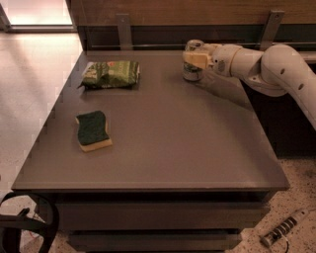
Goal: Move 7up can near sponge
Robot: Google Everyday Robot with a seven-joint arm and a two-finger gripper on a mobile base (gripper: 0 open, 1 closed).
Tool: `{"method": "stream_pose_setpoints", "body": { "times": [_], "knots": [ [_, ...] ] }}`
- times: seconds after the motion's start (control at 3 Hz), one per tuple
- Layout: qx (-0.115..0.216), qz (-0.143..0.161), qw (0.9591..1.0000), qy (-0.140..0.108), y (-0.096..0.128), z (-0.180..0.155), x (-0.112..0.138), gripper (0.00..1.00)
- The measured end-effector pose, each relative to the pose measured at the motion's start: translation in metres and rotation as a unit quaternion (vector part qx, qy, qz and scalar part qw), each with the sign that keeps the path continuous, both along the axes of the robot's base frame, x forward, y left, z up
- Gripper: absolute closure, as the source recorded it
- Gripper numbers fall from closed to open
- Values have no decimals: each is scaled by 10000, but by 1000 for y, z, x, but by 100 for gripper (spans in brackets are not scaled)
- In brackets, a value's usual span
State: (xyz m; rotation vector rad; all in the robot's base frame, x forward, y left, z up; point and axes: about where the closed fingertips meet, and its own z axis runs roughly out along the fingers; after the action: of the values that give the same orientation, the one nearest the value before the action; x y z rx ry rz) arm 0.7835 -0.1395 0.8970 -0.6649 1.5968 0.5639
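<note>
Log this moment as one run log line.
claw: at 7up can, back right of table | 7up can: upright, far from sponge | sponge: front left, flat | snack bag: back left

Dim, warm light; bright glare off the floor [34, 15] top left; the gripper [194, 59], at the can [191, 74] at the far edge of the table [173, 148], throws a soft shadow
</note>
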Motion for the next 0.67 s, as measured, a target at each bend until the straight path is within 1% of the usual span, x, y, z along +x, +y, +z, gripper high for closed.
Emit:
{"method": "stream_pose_setpoints", "body": {
  "times": [0.33,0.67],
  "knots": [
    [4,25,10000,4,4,0,0,100],
    [4,25,10000,4,4,0,0,100]
  ]
}}
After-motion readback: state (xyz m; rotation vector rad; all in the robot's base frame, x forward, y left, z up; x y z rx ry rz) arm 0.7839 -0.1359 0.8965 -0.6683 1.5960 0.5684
